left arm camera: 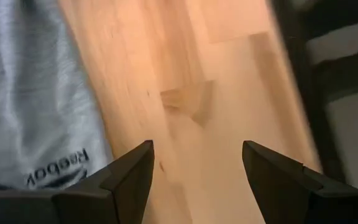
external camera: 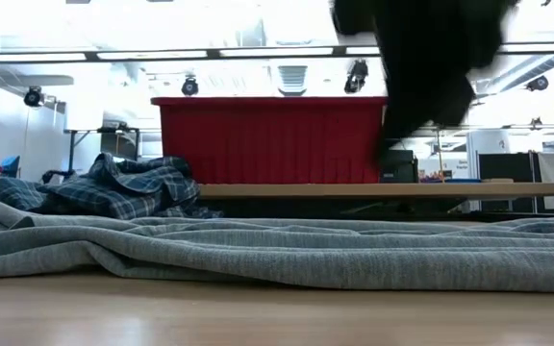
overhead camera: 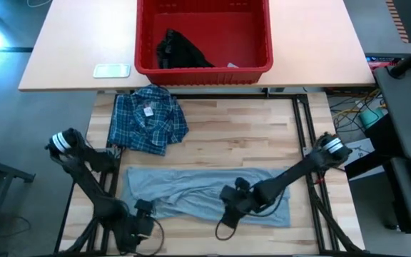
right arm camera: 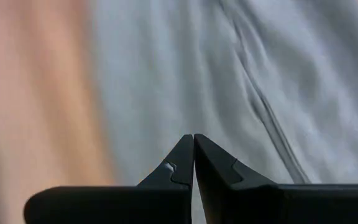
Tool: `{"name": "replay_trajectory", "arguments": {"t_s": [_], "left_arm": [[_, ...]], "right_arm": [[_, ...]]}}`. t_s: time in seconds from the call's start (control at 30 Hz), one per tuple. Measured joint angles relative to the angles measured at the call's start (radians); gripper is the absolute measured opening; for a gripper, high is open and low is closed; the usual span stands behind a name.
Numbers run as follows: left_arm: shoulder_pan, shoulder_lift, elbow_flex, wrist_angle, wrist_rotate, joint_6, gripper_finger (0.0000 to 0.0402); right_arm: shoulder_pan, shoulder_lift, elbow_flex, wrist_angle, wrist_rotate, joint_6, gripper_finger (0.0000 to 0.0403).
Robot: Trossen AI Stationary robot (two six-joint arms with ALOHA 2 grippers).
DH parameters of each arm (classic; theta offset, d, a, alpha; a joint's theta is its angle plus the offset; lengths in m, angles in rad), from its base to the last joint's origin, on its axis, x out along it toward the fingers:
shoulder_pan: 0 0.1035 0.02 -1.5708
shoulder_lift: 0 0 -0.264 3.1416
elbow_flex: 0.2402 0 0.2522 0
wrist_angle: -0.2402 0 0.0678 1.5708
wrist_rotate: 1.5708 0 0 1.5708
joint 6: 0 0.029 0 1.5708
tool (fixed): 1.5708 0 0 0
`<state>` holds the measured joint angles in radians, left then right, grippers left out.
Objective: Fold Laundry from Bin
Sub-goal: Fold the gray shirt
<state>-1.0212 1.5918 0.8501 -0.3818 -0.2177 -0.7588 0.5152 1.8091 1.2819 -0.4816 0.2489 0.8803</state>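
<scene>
The light grey T-shirt (overhead camera: pixel 205 193) lies spread flat along the near part of the wooden table, its small dark logo (left arm camera: pixel 59 167) near the left end. A blue-and-white plaid shirt (overhead camera: pixel 147 120) lies crumpled at the far left, in front of the red bin (overhead camera: pixel 259 28). A black garment (overhead camera: pixel 180 50) rests on the bin's floor. My left gripper (left arm camera: pixel 196 146) stands open over bare wood just off the T-shirt's near left edge. My right gripper (right arm camera: pixel 193 137) is shut with nothing between its fingers and hovers above the T-shirt's middle (overhead camera: pixel 230 198).
The bin stands on a separate lighter table (overhead camera: pixel 70 50) behind the work table, next to a small pale flat object (overhead camera: pixel 111 70). Bare wood (overhead camera: pixel 241 135) lies between the T-shirt and the bin. Dark frame rails (overhead camera: pixel 302 121) run along the right side.
</scene>
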Motion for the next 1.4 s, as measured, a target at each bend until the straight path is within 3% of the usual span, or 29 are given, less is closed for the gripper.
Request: {"name": "replay_trajectory", "arguments": {"t_s": [0.27, 0.43, 0.67, 0.83, 1.03, 1.2, 1.4], "left_arm": [[0.061, 0.05, 0.08, -0.028, -0.126, 0.005, 0.0229], [0.137, 0.091, 0.059, 0.017, -0.133, 0.011, 0.0229], [0.188, 0.183, 0.059, 0.142, -0.074, 0.086, 0.0229], [0.142, 0.22, 0.064, 0.118, -0.051, 0.076, 0.0229], [0.087, 0.178, 0.074, 0.056, -0.005, 0.051, 0.0229], [0.102, 0.138, 0.126, -0.014, -0.005, 0.096, 0.0229], [0.148, 0.158, 0.163, 0.037, -0.027, 0.161, 0.0229]], "right_arm": [[-0.007, -0.04, -0.129, 0.005, -0.087, 0.05, 0.0009], [-0.016, -0.035, -0.158, 0.038, -0.135, 0.059, 0.0009], [-0.019, -0.047, -0.195, 0.026, -0.198, 0.104, 0.0009], [-0.018, -0.088, -0.25, -0.024, -0.213, 0.117, 0.0009], [-0.019, -0.154, -0.304, -0.058, -0.224, 0.106, 0.0009], [-0.018, -0.216, -0.268, -0.031, -0.224, 0.105, 0.0009], [0.0, -0.206, -0.24, 0.119, -0.224, 0.072, 0.0009]]}}
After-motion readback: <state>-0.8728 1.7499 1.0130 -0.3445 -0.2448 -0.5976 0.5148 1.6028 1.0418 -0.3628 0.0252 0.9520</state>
